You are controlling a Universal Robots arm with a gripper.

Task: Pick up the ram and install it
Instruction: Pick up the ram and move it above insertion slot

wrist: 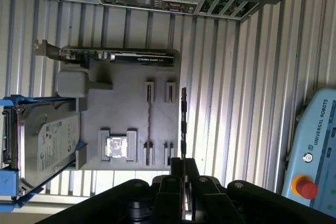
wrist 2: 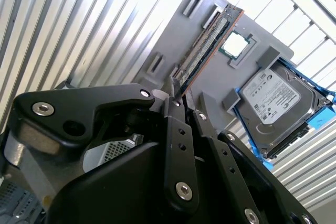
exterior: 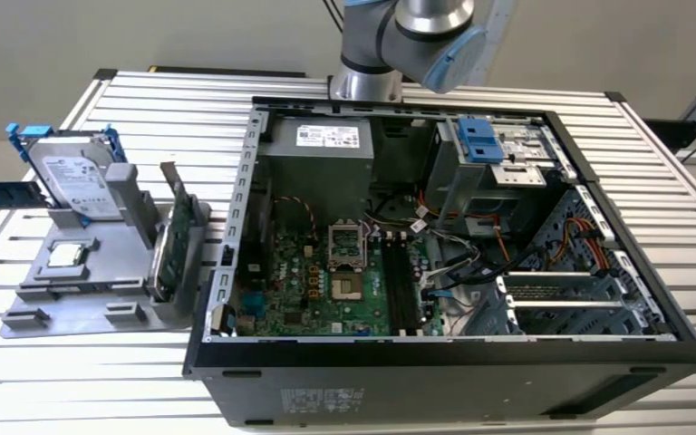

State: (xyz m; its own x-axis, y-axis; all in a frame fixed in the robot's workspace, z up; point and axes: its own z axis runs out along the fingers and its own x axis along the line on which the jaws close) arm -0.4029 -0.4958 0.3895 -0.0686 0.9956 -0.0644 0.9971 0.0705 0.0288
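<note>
- First wrist view: my gripper (wrist: 183, 162) is pinched narrow on one end of the ram (wrist: 183, 124), seen edge-on and sticking straight out from the fingertips.
- Second wrist view, same grip: my fingers (wrist 2: 175, 135) clamp the near end of the ram (wrist 2: 207, 43), its chip-lined face running away from me.
- Beyond the stick lies the grey tray (wrist: 126, 98) on the slatted table (wrist: 236, 103). The ram looks clear of the tray and touches nothing but my fingers, so I judge the pick-up done.
- On the tray sit a processor chip (wrist: 116, 147), a hard drive (wrist: 50, 140) in its blue frame and, along the far edge, an expansion card (wrist: 142, 57).
- Exterior view, farthest off: the computer case (exterior: 445, 355) lies open, and the long dark memory slots (exterior: 394, 285) beside the processor socket look unfilled. The stick is not in the case, so the install is the part left undone.
</note>
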